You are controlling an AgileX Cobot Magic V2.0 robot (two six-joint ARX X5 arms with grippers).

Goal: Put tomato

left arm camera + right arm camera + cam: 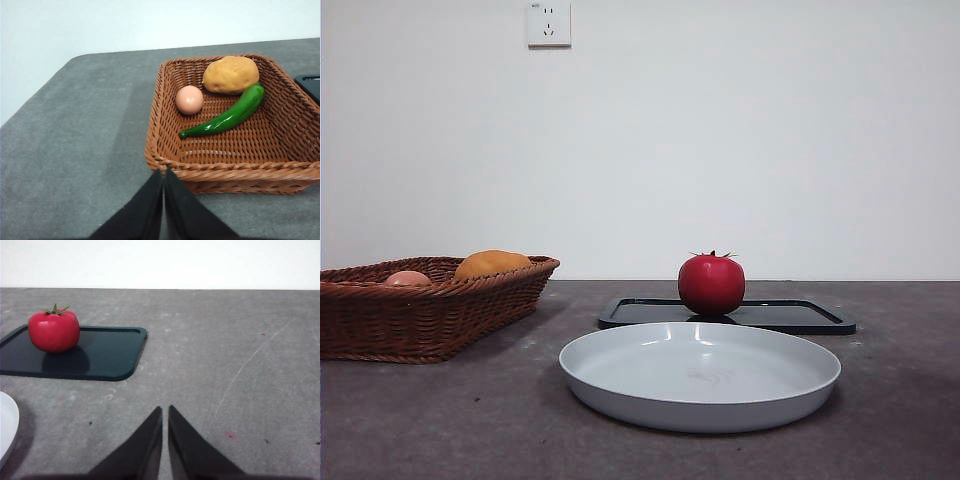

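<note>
A glossy deep-red tomato (711,284) with a green stem stands on a flat black tray (800,317) behind a grey plate (700,375). It also shows in the right wrist view (54,330), on the tray (105,357). My right gripper (165,412) is shut and empty above bare table, well away from the tomato. My left gripper (164,175) is shut and empty just outside the near rim of a wicker basket (225,172). Neither arm shows in the front view.
The wicker basket (380,320) stands at the left and holds an orange-yellow potato (230,74), a pale pink egg (189,99) and a green pepper (225,117). The grey plate's rim (7,425) shows in the right wrist view. A wall socket (549,24) is behind.
</note>
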